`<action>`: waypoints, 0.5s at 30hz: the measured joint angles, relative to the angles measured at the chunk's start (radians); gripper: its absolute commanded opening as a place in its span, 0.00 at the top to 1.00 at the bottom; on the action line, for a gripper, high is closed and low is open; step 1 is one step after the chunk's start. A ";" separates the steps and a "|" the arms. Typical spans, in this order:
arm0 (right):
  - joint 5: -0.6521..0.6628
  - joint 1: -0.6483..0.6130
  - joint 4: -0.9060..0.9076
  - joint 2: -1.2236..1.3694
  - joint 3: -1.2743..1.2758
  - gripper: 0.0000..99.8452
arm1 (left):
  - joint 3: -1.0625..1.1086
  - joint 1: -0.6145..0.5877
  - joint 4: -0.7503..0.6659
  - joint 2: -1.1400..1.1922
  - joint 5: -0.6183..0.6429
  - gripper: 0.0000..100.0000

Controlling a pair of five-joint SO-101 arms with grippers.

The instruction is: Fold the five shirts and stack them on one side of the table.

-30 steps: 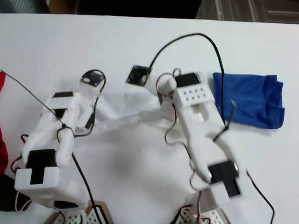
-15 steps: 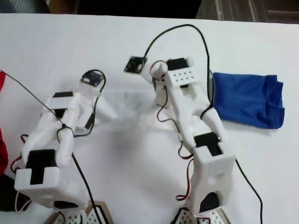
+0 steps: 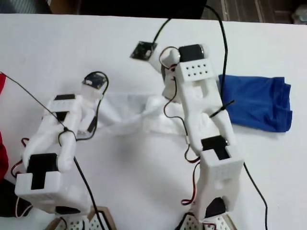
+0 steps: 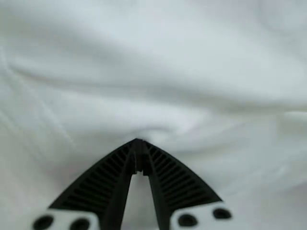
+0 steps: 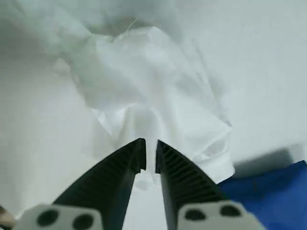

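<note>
**White shirt pinched at one end, blue shirt folded at the side**

From above, the bench (image 3: 72, 43) carries a white shirt (image 3: 125, 111) stretched and rumpled between the two arms, hard to tell from the white surface. The right arm (image 3: 201, 105) lies across it and hides its far end. A folded blue shirt (image 3: 256, 101) sits just beyond that arm, and a sliver of red shirt (image 3: 2, 160) shows at the opposite edge, past the left arm (image 3: 57, 129).

The wrist views show the pincers up close. The right wrist view has the white shirt (image 5: 144, 72) heaped in a crumpled mound, with the blue shirt (image 5: 273, 196) just beside its corner. The right pincer (image 5: 149, 153) is nearly closed, with nothing in its narrow slit. In the left wrist view the white shirt (image 4: 153, 72) lies in soft ridges, and the left pincer (image 4: 139, 146) is clenched on a pucker of it at its tips.
</note>
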 measured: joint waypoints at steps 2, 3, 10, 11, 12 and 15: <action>0.000 -0.009 0.000 -0.035 0.083 0.98 | 0.000 0.000 0.000 0.000 0.000 0.97; 0.000 -0.018 0.000 -0.058 0.124 0.98 | 0.000 0.000 0.000 0.000 0.000 0.97; 0.003 -0.080 -0.133 -0.137 0.388 0.98 | 0.000 0.000 0.000 0.000 0.000 0.97; 0.000 -0.078 -0.170 -0.137 0.423 0.98 | 0.000 0.000 0.000 0.000 0.000 0.97; 0.000 -0.078 -0.201 -0.137 0.456 0.98 | 0.000 0.000 0.000 0.000 0.000 0.97; 0.003 -0.068 -0.281 -0.118 0.503 0.98 | 0.000 0.000 0.000 0.000 0.000 0.97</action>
